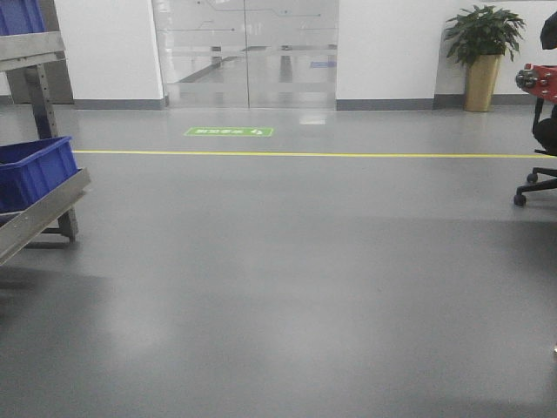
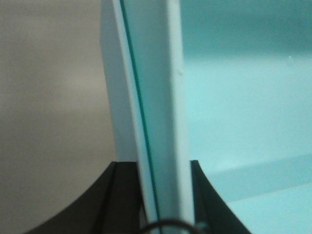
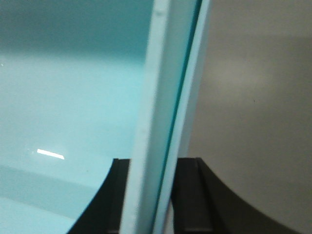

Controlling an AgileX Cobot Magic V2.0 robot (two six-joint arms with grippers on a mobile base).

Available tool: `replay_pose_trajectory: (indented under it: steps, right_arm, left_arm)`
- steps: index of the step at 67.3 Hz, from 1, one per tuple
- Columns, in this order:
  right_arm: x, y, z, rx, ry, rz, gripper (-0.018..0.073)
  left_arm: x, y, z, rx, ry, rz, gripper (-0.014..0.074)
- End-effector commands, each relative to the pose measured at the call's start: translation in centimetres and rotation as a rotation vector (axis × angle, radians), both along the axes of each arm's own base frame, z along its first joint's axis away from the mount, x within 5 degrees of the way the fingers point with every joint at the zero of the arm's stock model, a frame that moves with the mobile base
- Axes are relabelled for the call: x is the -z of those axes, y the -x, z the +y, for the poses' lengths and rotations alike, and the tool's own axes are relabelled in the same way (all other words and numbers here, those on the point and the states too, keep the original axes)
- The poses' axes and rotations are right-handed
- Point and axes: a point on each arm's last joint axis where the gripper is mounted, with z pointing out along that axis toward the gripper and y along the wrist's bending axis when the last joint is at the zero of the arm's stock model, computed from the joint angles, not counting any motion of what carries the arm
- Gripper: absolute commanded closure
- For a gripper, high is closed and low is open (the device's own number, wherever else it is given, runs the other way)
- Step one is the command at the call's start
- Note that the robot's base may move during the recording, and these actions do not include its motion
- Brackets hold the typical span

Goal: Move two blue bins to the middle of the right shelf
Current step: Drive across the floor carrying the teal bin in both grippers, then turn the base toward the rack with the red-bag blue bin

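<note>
The carrying step seems to be in hand. The left gripper (image 2: 163, 197) has its dark fingers (image 2: 122, 200) pinching a pale blue bin wall (image 2: 151, 97) that stands up between them, and the right gripper (image 3: 153, 195) pinches the opposite wall (image 3: 168, 97) in the same way. Each wall shows two layers with a thin dark line between them — probably two bins nested. The inside, right of the left fingers and left of the right fingers, looks empty. Next the base must reach the right shelf — not in view. Only a rack (image 1: 48, 205) with two other blue bins (image 1: 35, 170) shows.
</note>
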Motion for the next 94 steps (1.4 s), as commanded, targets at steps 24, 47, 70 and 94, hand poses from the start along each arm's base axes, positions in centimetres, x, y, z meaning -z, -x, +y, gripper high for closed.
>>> replay_pose_trajectory:
  steps: [24, 47, 70, 94]
  right_arm:
    - [-1.1, -0.2, -0.1, 0.021, -0.04, -0.095, 0.0721]
    - [-1.1, -0.2, -0.1, 0.021, -0.04, -0.095, 0.0721]
    - [-1.1, -0.2, -0.1, 0.021, -0.04, -0.095, 0.0721]
    - [-1.1, -0.2, -0.1, 0.021, -0.04, -0.095, 0.0721]
  left_arm:
    - [-2.5, 1.2, -0.2, 0.035, 0.122, -0.113, 0.0707]
    - [-3.8, 0.8, -0.1, 0.009, 0.191, -0.241, 0.0707]
    - [-4.4, 0.7, -0.1, -0.004, 0.226, -0.306, 0.0707]
    - [-4.4, 0.7, -0.1, -0.004, 0.226, -0.306, 0.0707]
